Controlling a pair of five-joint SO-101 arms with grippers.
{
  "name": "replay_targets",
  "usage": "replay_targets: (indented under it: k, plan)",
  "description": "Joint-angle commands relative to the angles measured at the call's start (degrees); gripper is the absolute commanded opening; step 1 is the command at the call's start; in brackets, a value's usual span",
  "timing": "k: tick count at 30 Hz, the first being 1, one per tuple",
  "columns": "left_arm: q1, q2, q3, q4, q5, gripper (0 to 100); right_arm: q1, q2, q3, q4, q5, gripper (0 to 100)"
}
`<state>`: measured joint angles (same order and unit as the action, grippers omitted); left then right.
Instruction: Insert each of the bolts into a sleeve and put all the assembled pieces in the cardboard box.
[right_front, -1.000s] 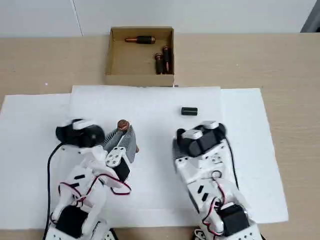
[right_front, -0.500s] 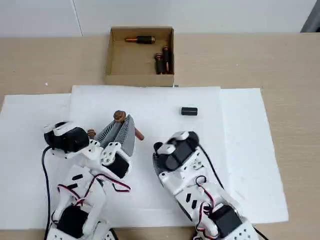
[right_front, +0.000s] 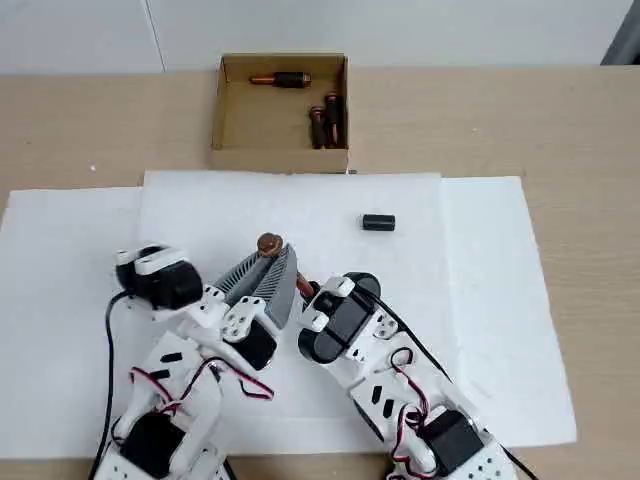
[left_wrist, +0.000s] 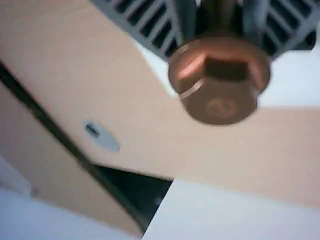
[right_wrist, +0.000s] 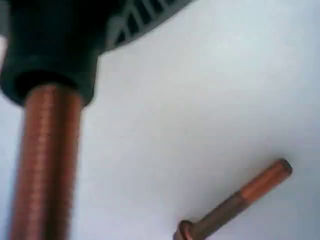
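Table (right_front: 100, 120) with white sheet (right_front: 490, 300), cardboard box (right_front: 280, 160)

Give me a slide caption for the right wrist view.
A copper threaded bolt sticking out of a black cylindrical sleeve, with a second copper bolt lying loose on the white sheet.

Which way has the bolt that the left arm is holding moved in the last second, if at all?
Yes. The bolt has shifted right, closer to the loose black sleeve, which has stayed put on the white sheet.

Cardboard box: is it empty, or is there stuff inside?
Not empty. The cardboard box holds three sleeved bolts: one along its far wall, two side by side elsewhere.
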<state>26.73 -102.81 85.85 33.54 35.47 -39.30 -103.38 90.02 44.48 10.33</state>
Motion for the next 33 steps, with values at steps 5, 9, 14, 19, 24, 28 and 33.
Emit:
replay_targets:
  k: [5, 9, 14, 19, 24, 28, 33]
  plan:
    - [0.2, -0.9, 1.3, -1.7, 0.4, 1, -0.4, -0.5, -4.0, -1.1, 0.7, 0.3]
    - [0.3, -0.9, 2.0, -1.8, 0.4, 1, -0.4, -0.5, -4.1, -1.2, 0.7, 0.3]
    - [0.0, -0.9, 2.7, -1.9, 0.4, 1, -0.4, -0.5, -4.1, -1.2, 0.7, 0.3]
    - [1.0, -0.9, 3.8, -1.9, 0.4, 1, -0.4, -0.5, -4.1, -1.3, 0.7, 0.3]
    - [5.2, -0.9, 5.3, 0.1, 0.4, 1, -0.4, -0.5, -4.1, -1.3, 0.7, 0.3]
    - [7.4, -0.9, 5.4, 3.9, 0.4, 1, -0.4, -0.5, -4.1, -1.3, 0.8, 0.3]
    - [7.1, -0.9, 5.4, 7.8, -3.3, 5, -0.3, -0.5, -4.1, -1.3, 0.8, 0.3]
